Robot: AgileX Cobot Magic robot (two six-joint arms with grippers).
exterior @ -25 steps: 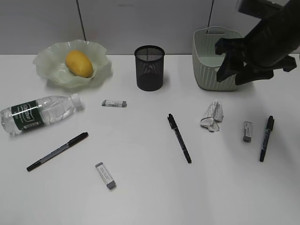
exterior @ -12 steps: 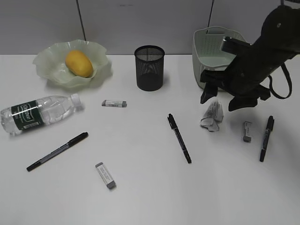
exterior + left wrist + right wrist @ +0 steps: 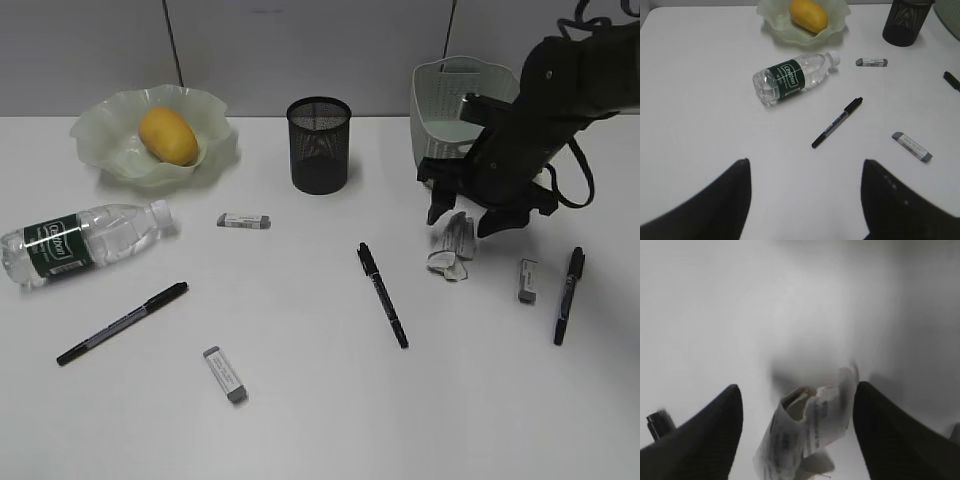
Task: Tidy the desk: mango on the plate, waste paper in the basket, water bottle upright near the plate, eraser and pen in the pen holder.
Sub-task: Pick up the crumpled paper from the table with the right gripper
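Straddling the waste paper (image 3: 452, 247) is where we find our right hand (image 3: 464, 214): in the right wrist view its two dark fingers (image 3: 700, 440) stand apart with the crumpled wad (image 3: 807, 432) between them, and nothing is clamped yet. The wad lies on the white surface (image 3: 300, 400) just in front of the basket (image 3: 455, 125), with a small eraser (image 3: 527, 279) and a pen (image 3: 568, 294) a little to its right and another pen (image 3: 383, 294) to its left. We judge the step in hand to be picking up that paper for the basket. To do it well we should keep the wad centred between the fingers, come down until the tips are close to the surface, and close on its thickest part rather than a loose flap, since crumpled paper can slip or unfold. A straight lift, then a short carry back over the basket rim before letting go, looks the safest path. Our left hand (image 3: 805, 200) is also apart and empty, hanging above a bare stretch of surface. Elsewhere the mango (image 3: 168, 135) already sits in the plate (image 3: 100, 150), the water bottle (image 3: 85, 242) lies on its side below the plate, and the pen holder (image 3: 319, 145) stands between plate and basket.
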